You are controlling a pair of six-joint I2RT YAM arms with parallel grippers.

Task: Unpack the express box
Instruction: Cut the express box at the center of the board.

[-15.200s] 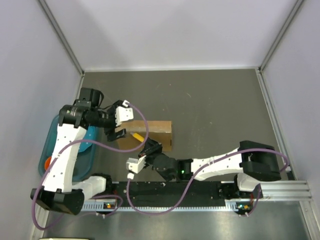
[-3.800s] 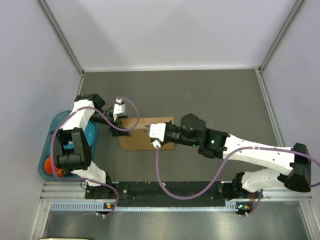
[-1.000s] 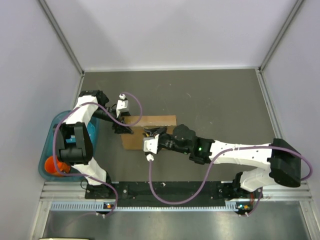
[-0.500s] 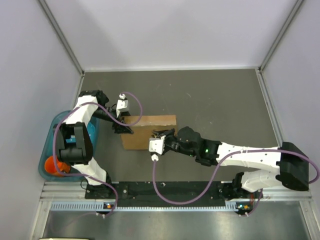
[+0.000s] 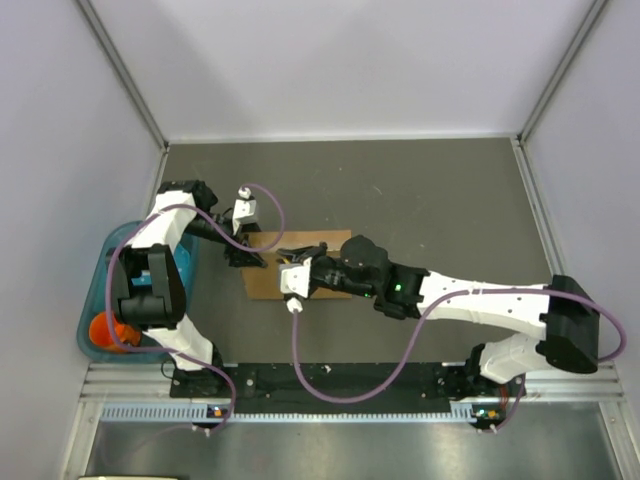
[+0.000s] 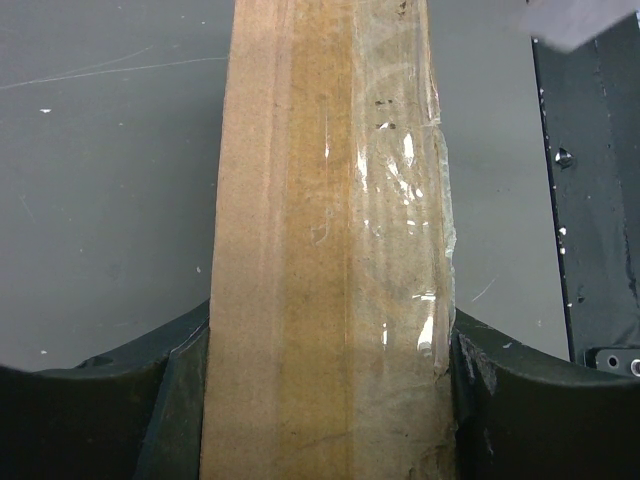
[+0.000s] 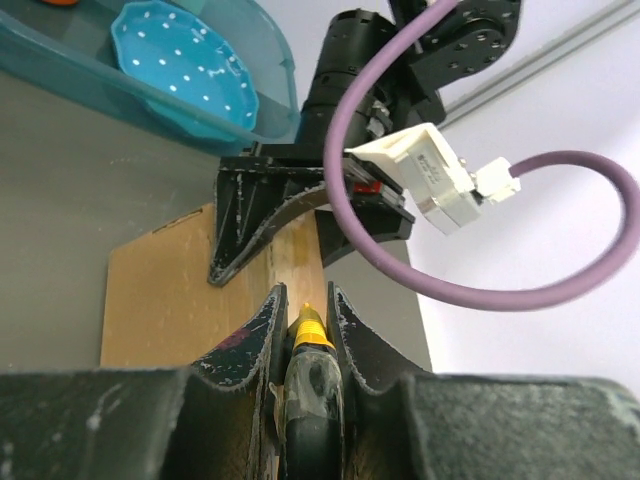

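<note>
On table (image 5: 450, 200) sat box (image 5: 262, 285), left gripper (image 5: 247, 258) at its left edge, right gripper (image 5: 292, 262) with knife (image 7: 305, 335) over it; bin (image 5: 92, 300) far left.

You've got a dark grey scuffed surface (image 5: 450, 200), boxed in by pale lilac walls (image 5: 350, 60), aluminium corner posts (image 5: 121, 68), and a slotted aluminium rail (image 5: 560, 375) on the near edge. The light is soft and even.

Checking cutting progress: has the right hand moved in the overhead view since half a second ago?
Yes. The right hand has shifted left across the box, toward the blue bin.
</note>
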